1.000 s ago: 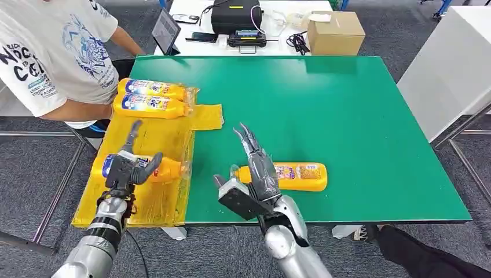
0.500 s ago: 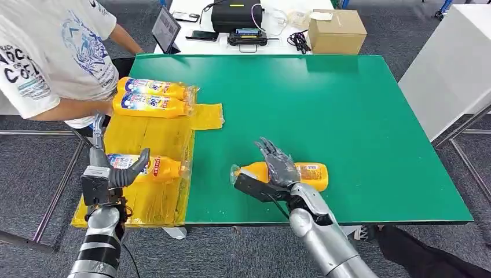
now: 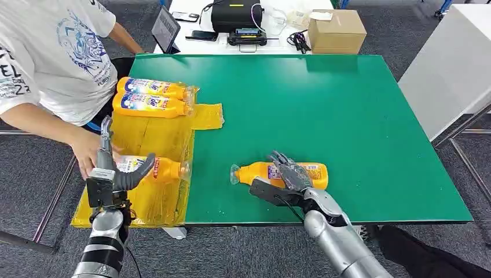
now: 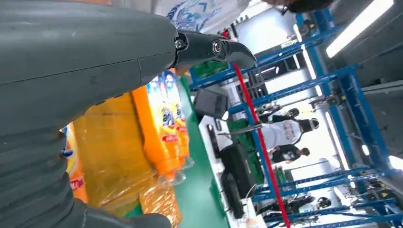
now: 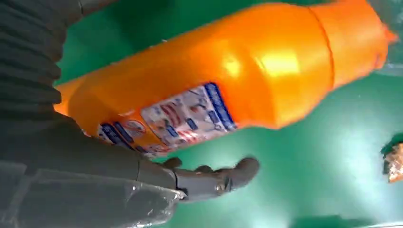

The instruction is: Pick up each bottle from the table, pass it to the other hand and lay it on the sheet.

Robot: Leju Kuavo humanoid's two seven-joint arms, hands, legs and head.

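An orange bottle (image 3: 312,174) (image 5: 214,80) lies on its side near the front edge of the green table (image 3: 324,110). My right hand (image 3: 288,176) rests over its middle with fingers draped on top; the thumb (image 5: 214,179) stays spread with a gap to the bottle. My left hand (image 3: 113,174) (image 4: 71,71) hovers open over the yellow sheet (image 3: 145,136), fingers pointing up. Just beyond it lies a third orange bottle (image 3: 162,169) on the sheet. Two more bottles (image 3: 150,88) (image 3: 150,105) (image 4: 159,128) lie side by side at the sheet's far end.
A person in a white shirt (image 3: 52,58) stands at the left, one hand (image 3: 87,153) reaching to the near bottle on the sheet. Behind the green table are a cardboard box (image 3: 334,32), a black device (image 3: 234,16) and a tablet (image 3: 165,30). A white table (image 3: 451,63) stands right.
My right hand came down from above and settled over the table's bottle. My left hand pulled back from the bottle lying on the sheet. The person's hand reached in toward that bottle.
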